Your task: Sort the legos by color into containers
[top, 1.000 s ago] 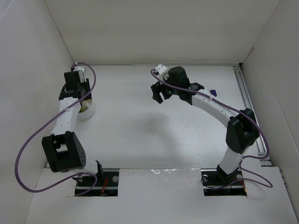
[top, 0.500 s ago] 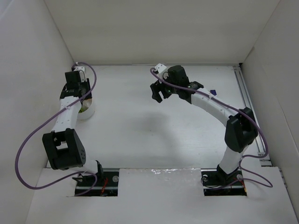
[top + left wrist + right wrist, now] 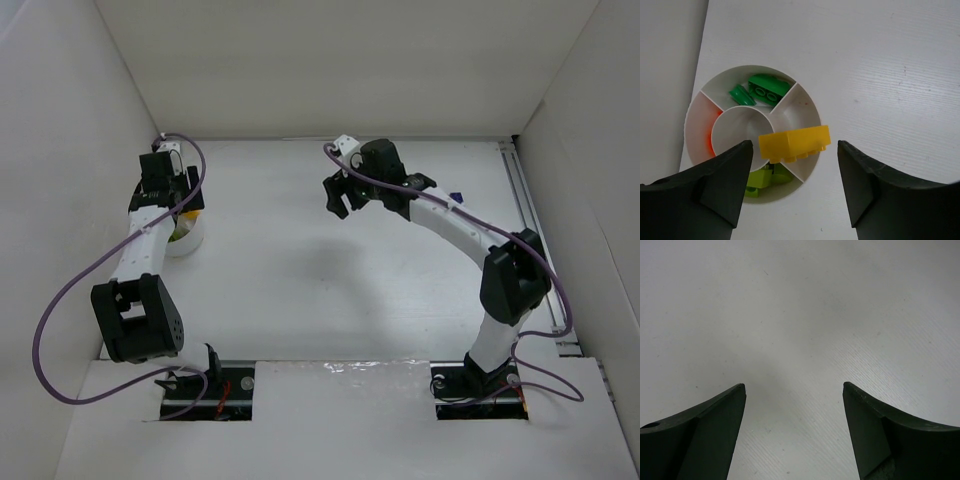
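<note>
The round white bowl (image 3: pixel 812 103) has a centre cup and several wedge compartments. Green legos (image 3: pixel 765 89) lie in the far wedge, lime ones (image 3: pixel 760 179) in the near wedge, and an orange-red one (image 3: pixel 710 140) shows in the left wedge. A yellow lego (image 3: pixel 795 142) hangs level over the bowl's right side, between my left fingers and touching neither. My left gripper (image 3: pixel 793 150) is open above the bowl (image 3: pixel 188 238). My right gripper (image 3: pixel 794 385) is open and empty over bare table, mid-back in the top view (image 3: pixel 338 198). A purple-blue lego (image 3: pixel 458 196) lies beside the right arm.
White walls enclose the table on the left, back and right. A metal rail (image 3: pixel 535 230) runs along the right edge. The bowl stands close to the left wall. Purple cables loop off both arms.
A yellow spot now shows at the left gripper over the bowl in the top view. The right arm's elbow has hardly moved. The bowl has not moved.
</note>
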Controlling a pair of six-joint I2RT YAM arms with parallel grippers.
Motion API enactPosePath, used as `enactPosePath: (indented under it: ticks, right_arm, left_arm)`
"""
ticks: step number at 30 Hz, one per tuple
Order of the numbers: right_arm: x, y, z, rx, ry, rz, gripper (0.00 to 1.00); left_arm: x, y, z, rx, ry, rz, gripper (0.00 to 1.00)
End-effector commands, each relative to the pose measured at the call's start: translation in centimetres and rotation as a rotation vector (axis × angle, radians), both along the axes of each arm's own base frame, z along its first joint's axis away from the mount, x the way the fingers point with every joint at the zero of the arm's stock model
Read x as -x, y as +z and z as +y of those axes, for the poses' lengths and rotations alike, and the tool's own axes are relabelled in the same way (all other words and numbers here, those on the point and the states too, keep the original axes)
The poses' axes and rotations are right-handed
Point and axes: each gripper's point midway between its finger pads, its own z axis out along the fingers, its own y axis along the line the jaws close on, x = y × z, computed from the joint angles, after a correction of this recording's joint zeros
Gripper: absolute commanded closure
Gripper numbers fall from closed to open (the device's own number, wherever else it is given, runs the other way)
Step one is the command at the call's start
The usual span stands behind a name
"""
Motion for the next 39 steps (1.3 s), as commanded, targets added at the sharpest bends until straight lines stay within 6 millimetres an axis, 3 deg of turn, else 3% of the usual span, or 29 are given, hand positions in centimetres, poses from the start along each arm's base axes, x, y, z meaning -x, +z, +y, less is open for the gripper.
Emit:
enactPosePath:
  ticks: [1, 3, 7, 13, 18, 19, 25, 34, 39]
  right_arm:
    - [-1.1, 2.0, 0.0, -0.046, -0.022, -0.019, 0.17]
    - [-1.5, 2.0, -0.5, -0.060, -0.049, -0.004, 0.17]
    - [-2.5, 2.3, -2.2, -0.087, -0.096, 0.020, 0.17]
    - [-2.8, 2.2, -3.0, -0.097, -0.108, 0.039, 0.17]
    - [-2.8, 2.6, -2.8, -0.106, -0.100, 0.034, 0.17]
    - [-2.9, 3.0, -2.7, -0.110, -0.100, 0.026, 0.17]
    - [-2.9, 3.2, -2.7, -0.110, -0.100, 0.026, 0.17]
    - [-3.0, 3.2, -2.5, -0.115, -0.092, 0.029, 0.17]
    - [-3.1, 2.7, -2.4, -0.115, -0.097, 0.043, 0.17]
  left_arm:
    - [-0.9, 2.2, 0.9, -0.010, 0.040, -0.067, 0.34]
    - [-1.0, 3.8, 0.7, -0.014, 0.033, -0.128, 0.34]
    - [-0.8, 5.2, 0.5, -0.016, 0.024, -0.178, 0.34]
    - [-0.6, 5.3, 0.8, -0.028, 0.039, -0.184, 0.34]
    - [0.1, 3.3, 0.3, 0.023, 0.036, -0.115, 0.37]
    - [0.0, 4.0, 0.4, 0.019, 0.036, -0.139, 0.38]
    - [-0.2, 3.7, 0.3, 0.058, 0.049, -0.143, 0.39]
    - [0.2, 1.7, 2.2, 0.190, 0.112, -0.082, 0.39]
    - [0.1, 1.8, 2.4, 0.241, 0.109, -0.093, 0.39]
